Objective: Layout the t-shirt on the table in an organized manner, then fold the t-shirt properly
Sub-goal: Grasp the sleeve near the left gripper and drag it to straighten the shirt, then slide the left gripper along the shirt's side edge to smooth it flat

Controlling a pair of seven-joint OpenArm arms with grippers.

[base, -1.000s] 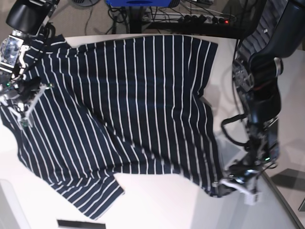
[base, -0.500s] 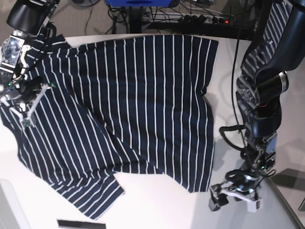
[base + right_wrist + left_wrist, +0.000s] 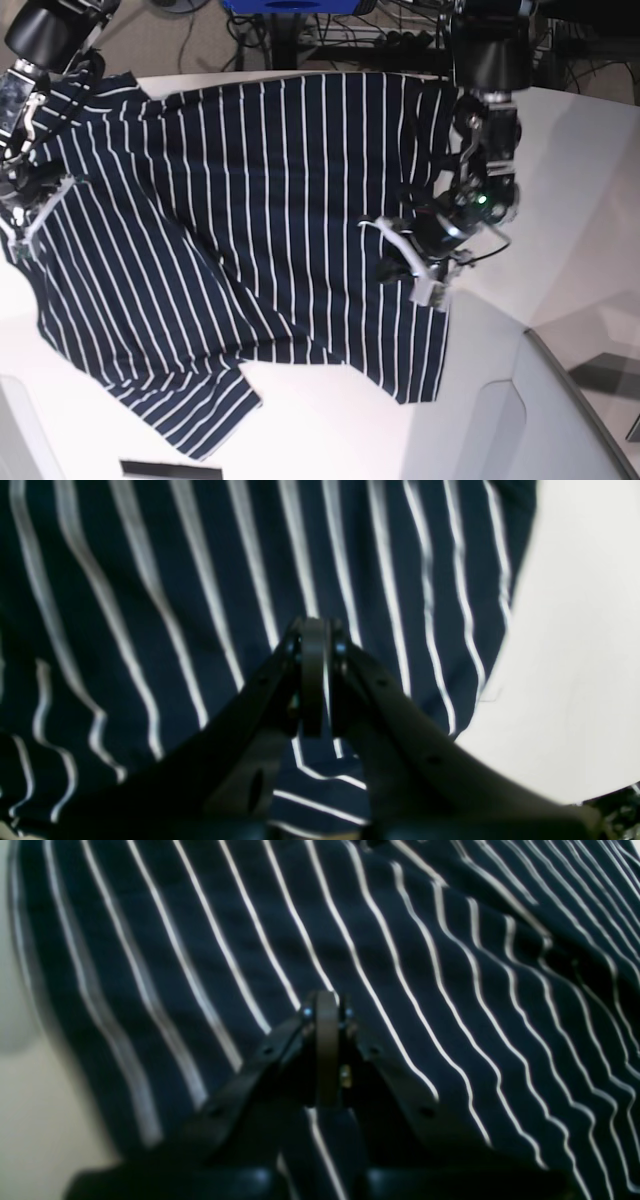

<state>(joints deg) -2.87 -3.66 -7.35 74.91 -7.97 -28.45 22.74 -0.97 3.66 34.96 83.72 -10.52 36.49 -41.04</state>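
Shirt point(image 3: 260, 210) spread rumpled on table point(image 3: 560, 200); left gripper point(image 3: 405, 265) and right gripper point(image 3: 25, 215) both closed, neither visibly pinching cloth. Smooth outward before folding.

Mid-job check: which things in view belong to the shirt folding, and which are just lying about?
Job:
- t-shirt, spread but rumpled
- table
- left gripper, shut, over the shirt
- right gripper, shut, at the shirt's edge

Lying about:
- cables on the floor beyond the table
- black strip at the table's near edge

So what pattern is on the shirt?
Dark navy shirt with thin white stripes, clearest in the base view.
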